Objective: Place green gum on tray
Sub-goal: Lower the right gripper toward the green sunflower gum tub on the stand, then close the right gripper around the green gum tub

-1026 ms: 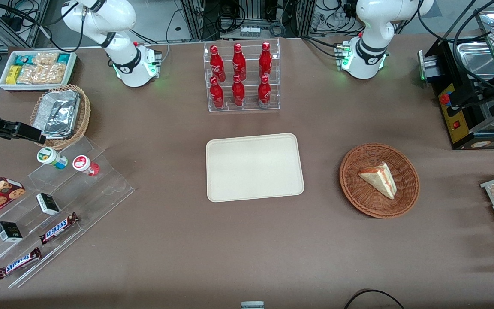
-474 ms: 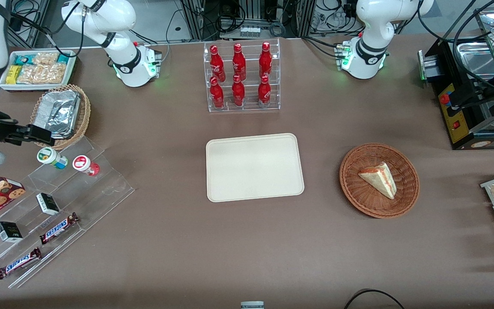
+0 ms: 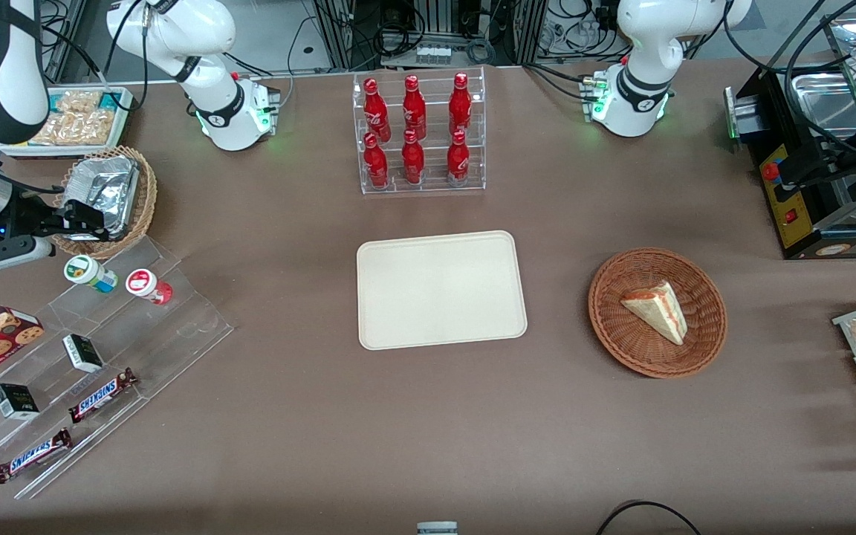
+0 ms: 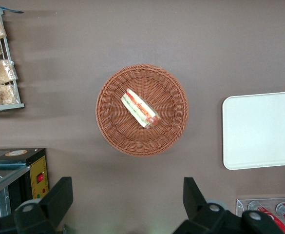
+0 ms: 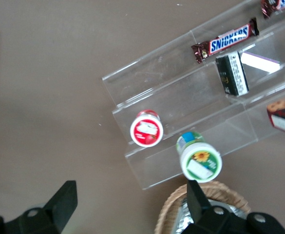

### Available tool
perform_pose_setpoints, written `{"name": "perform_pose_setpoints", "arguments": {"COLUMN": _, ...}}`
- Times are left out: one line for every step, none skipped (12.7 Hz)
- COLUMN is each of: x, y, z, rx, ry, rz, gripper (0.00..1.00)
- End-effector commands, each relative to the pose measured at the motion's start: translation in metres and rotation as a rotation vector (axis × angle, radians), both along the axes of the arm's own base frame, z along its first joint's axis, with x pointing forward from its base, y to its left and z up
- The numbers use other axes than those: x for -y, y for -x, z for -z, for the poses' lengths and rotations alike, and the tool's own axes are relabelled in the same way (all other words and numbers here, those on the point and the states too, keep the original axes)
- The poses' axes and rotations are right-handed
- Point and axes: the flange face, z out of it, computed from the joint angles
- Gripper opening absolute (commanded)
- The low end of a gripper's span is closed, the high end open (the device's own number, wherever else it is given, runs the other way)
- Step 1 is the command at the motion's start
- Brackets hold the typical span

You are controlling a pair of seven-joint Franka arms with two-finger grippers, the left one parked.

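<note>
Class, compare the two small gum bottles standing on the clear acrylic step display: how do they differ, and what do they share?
The green gum has a white lid with a green and yellow label; the red gum bottle has a red-and-white lid. The green gum's body is teal-blue, the other's red. The green gum stands nearer the open gripper. Both stand upright on different steps of the display, similar in size.

"SNICKERS" reads on two bars (image 3: pixel 102 394) (image 3: pixel 33 455) lying on the clear stepped stand (image 3: pixel 175 327).

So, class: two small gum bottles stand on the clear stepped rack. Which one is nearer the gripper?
The green gum, with the white-and-green lid and teal body. It stands closer to the gripper than the red-lidded gum bottle beside it.
</note>
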Motion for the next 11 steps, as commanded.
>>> {"name": "perform_pose_setpoints", "arguments": {"x": 0.015, "y": 0.010, "z": 0.014, "rx": 0.041, "ry": 0.011, "rz": -0.168, "gripper": 1.00}}
{"name": "perform_pose_setpoints", "arguments": {"x": 0.026, "y": 0.011, "z": 0.020, "rx": 0.056, "ry": 0.014, "rz": -0.226, "gripper": 1.00}}
{"name": "perform_pose_setpoints", "arguments": {"x": 0.032, "y": 0.011, "z": 0.027, "rx": 0.068, "ry": 0.017, "rz": -0.283, "gripper": 1.00}}
{"name": "perform_pose_setpoints", "arguments": {"x": 0.042, "y": 0.011, "z": 0.035, "rx": 0.082, "ry": 0.023, "rz": -0.334, "gripper": 1.00}}
{"name": "perform_pose_setpoints", "arguments": {"x": 0.050, "y": 0.011, "z": 0.043, "rx": 0.096, "ry": 0.031, "rz": -0.356, "gripper": 1.00}}
{"name": "perform_pose_setpoints", "arguments": {"x": 0.055, "y": 0.010, "z": 0.049, "rx": 0.099, "ry": 0.036, "rz": -0.363, "gripper": 1.00}}
{"name": "perform_pose_setpoints", "arguments": {"x": 0.064, "y": 0.008, "z": 0.058, "rx": 0.094, "ry": 0.037, "rz": -0.366, "gripper": 1.00}}
{"name": "perform_pose_setpoints", "arguments": {"x": 0.067, "y": 0.005, "z": 0.066, "rx": 0.095, "ry": 0.040, "rz": -0.362, "gripper": 1.00}}
{"name": "perform_pose_setpoints", "arguments": {"x": 0.076, "y": 0.004, "z": 0.075, "rx": 0.091, "ry": 0.041, "rz": -0.348, "gripper": 1.00}}
{"name": "perform_pose_setpoints", "arguments": {"x": 0.079, "y": 0.003, "z": 0.081, "rx": 0.087, "ry": 0.041, "rz": -0.343, "gripper": 1.00}}
{"name": "perform_pose_setpoints", "arguments": {"x": 0.080, "y": 0.002, "z": 0.086, "rx": 0.079, "ry": 0.038, "rz": -0.342, "gripper": 1.00}}
